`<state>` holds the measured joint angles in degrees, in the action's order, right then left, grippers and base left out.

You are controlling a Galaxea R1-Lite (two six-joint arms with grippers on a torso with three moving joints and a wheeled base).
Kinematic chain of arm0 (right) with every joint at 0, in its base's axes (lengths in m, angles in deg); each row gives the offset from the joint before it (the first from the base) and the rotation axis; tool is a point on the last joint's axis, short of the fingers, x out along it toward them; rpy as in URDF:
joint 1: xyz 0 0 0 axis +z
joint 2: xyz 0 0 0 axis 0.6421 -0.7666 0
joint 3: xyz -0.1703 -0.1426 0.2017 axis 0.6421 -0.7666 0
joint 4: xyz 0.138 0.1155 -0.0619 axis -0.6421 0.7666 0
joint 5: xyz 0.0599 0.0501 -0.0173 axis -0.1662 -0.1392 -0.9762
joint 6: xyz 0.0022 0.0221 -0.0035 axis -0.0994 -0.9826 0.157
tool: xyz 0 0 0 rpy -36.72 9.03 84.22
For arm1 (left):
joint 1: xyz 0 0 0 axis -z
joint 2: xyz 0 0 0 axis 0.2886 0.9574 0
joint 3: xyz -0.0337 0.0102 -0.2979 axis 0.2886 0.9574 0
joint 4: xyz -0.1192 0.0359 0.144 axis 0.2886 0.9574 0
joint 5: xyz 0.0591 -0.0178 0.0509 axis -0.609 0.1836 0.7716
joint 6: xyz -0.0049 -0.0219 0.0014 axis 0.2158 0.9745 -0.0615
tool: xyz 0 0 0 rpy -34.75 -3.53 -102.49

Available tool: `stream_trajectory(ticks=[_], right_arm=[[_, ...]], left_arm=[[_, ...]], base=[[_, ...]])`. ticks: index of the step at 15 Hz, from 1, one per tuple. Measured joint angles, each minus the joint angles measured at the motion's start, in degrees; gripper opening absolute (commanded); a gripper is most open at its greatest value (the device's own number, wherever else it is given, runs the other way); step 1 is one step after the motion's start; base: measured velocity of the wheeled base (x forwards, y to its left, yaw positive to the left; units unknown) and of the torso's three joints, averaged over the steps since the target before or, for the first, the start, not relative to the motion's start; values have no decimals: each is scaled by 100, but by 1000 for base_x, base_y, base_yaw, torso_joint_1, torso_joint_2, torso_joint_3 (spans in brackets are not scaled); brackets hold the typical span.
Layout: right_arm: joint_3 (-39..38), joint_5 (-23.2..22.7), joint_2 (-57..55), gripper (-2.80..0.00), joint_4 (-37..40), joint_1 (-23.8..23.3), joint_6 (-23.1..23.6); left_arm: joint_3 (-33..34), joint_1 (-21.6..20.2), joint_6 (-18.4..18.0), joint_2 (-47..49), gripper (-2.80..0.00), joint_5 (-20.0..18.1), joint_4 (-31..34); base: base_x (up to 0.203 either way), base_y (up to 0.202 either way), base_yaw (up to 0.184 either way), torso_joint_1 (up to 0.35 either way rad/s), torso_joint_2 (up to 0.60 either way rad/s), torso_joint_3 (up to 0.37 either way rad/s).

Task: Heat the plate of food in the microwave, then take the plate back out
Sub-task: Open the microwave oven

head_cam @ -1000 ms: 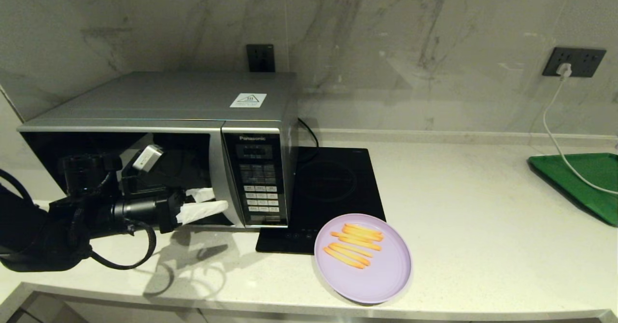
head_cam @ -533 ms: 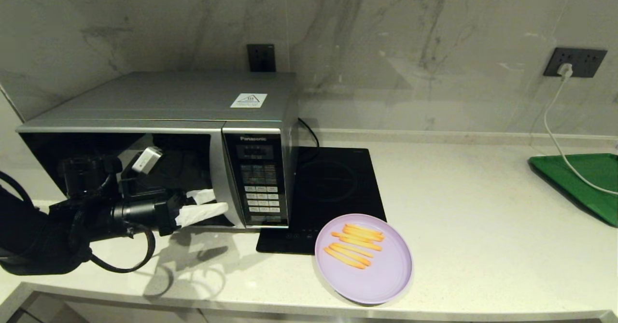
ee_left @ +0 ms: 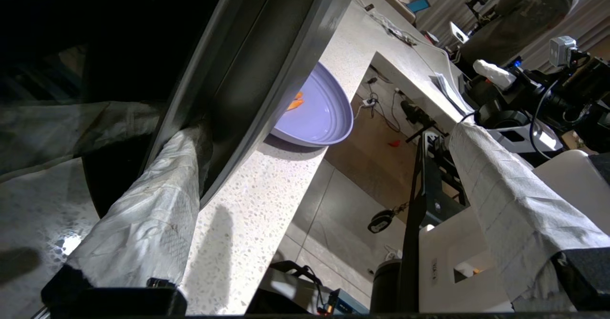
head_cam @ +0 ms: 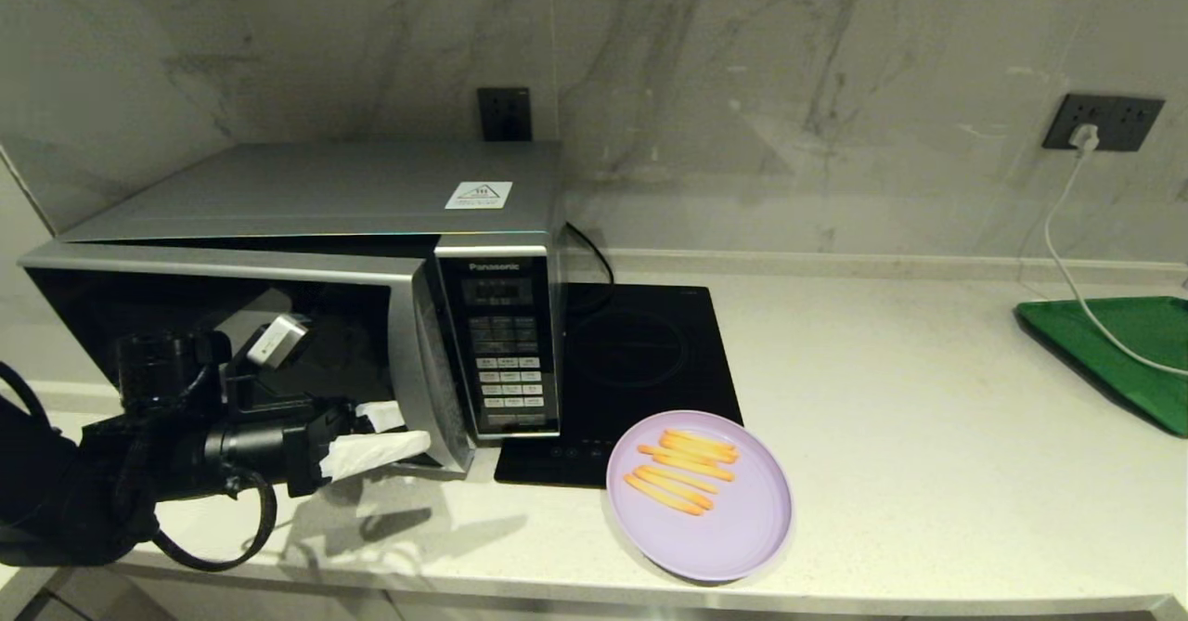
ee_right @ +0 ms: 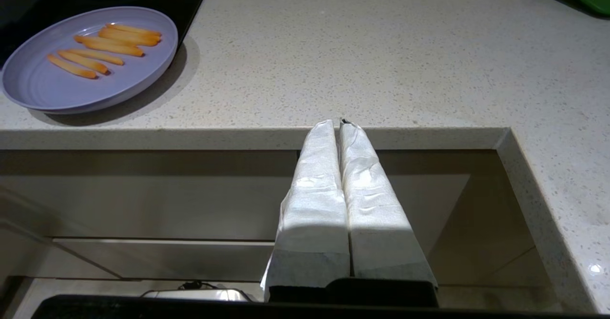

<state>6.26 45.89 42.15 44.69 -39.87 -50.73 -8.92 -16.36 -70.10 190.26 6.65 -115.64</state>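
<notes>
Early stage. Microwave door is only cracked, swung a little out from the body at its free edge next to the keypad. Plate with the fries sits on the counter, partly over the front corner of the hob, just right of the microwave; nothing has gone inside yet. Left to do, as I read it: finish opening, load, shut, heat, take it back out.

Left gripper: fingers spread wide. In the left wrist view one finger is hooked behind the door's free edge and touching it; the other sits out in free air. It clamps nothing, it only hooks the door.

Right gripper: fingers pressed together, empty, parked below the counter edge, well apart from the plate.
</notes>
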Motion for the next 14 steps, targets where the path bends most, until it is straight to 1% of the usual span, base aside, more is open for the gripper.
stream_trajectory(ticks=[3,5,7,8,11,14], right_arm=[[0,-2,0,-280,0,-2,0],[0,-2,0,-280,0,0,-2],[0,-3,0,-280,0,0,0],[0,-3,0,-280,0,0,-1],[0,-2,0,-280,0,-2,-2],[0,-2,0,-280,0,-2,-2]], left_arm=[[152,-134,0,-119,0,35,9],[340,-307,2,-274,0,225,11],[649,-573,-25,-527,0,403,24],[853,-776,-47,-700,0,488,37],[1507,-1489,-173,-1440,0,553,23],[2151,-2362,-225,-2398,0,649,66]], base=[[0,0,0,0,0,0],[0,0,0,0,0,0],[0,0,0,0,0,0],[0,0,0,0,0,0],[0,0,0,0,0,0],[0,0,0,0,0,0]])
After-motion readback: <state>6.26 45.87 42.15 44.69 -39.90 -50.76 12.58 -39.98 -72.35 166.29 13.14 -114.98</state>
